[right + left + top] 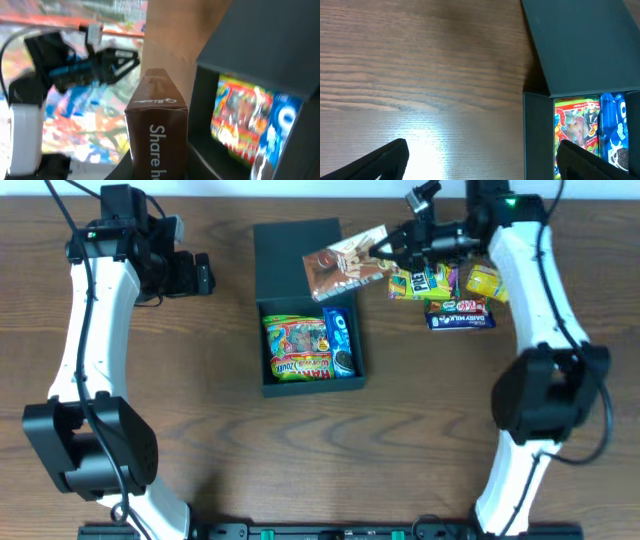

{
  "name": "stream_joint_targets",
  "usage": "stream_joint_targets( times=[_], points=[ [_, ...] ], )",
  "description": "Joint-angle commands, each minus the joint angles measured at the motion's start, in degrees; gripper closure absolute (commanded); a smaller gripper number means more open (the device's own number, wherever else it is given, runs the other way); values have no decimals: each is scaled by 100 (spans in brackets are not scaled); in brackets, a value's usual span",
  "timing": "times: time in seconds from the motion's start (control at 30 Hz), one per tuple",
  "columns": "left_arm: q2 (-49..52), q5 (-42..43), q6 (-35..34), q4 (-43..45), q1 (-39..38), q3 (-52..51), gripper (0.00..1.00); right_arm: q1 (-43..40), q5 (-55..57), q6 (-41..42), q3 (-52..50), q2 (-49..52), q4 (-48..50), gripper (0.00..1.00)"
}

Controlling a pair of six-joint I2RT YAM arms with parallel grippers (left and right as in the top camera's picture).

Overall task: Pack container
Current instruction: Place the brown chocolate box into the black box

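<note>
The dark teal-black container point(268, 385) lies at the table's middle with its flap lid point(290, 255) open toward the back. Inside lie a colourful snack bag point(296, 350) and a blue cookie packet point(340, 342). My right gripper point(392, 246) is shut on a brown snack box point(343, 264) and holds it above the lid's right part. In the right wrist view the brown box point(157, 130) stands between the fingers. My left gripper point(200, 275) is open and empty left of the container; its fingers point(485, 160) are over bare wood.
Loose snack packets lie at the back right: a yellow one point(484, 282), a green-yellow one point(424, 282) and a red and blue one point(458, 312). Bare wood lies left of the container.
</note>
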Motion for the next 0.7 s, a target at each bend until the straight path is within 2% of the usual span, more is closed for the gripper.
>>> stream_joint_targets(
  times=[0.0, 0.1, 0.17, 0.3, 0.5, 0.67],
  points=[
    [-114, -13, 61, -28, 39, 22, 5, -17, 46, -1060, 90, -468, -518, 98],
    [-114, 48, 59, -46, 39, 22, 5, 76, 44, -1593, 39, -479, -1239, 98],
    [-114, 127, 59, -48, 39, 22, 5, 188, 15, -1751, -173, -479, -1386, 98],
    [-114, 153, 61, -109, 39, 22, 4, 476, -396, -1576, -907, -479, -800, 98],
    [-114, 153, 59, -190, 39, 22, 5, 861, -140, 378, -2004, -479, 1182, 98],
    [-114, 151, 59, -199, 39, 22, 5, 1163, 863, 1668, -2415, -479, 1974, 98]
  ],
)
